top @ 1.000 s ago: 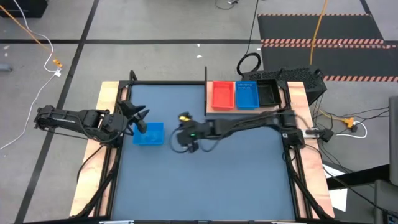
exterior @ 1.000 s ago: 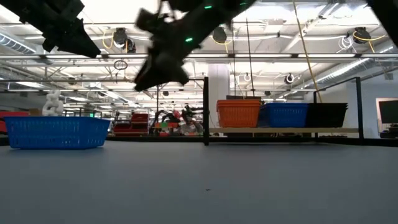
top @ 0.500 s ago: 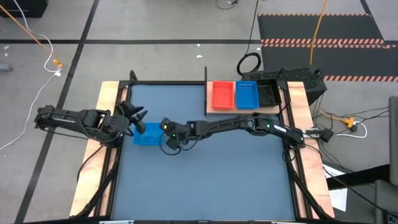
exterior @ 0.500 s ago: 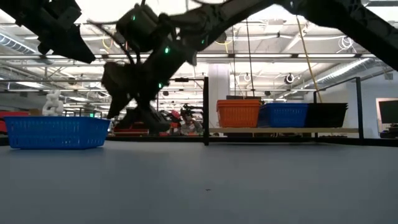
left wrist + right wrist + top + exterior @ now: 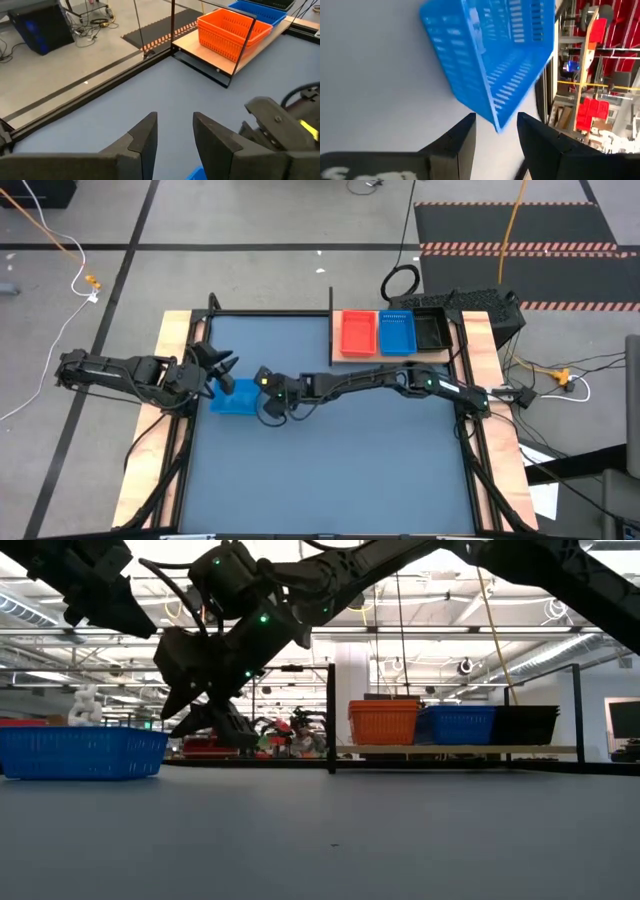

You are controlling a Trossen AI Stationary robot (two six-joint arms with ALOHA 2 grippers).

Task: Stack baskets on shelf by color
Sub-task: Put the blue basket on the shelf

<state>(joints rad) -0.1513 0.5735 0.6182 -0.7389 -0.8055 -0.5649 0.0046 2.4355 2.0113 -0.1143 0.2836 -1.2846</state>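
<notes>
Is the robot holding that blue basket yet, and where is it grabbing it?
Not yet. The right gripper is open at a corner of the blue basket, its rim between the fingers. The left gripper holds nothing.

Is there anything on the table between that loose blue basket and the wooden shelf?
Only the right gripper at the blue basket; in the high view, bare blue tabletop runs to the shelf.
</notes>
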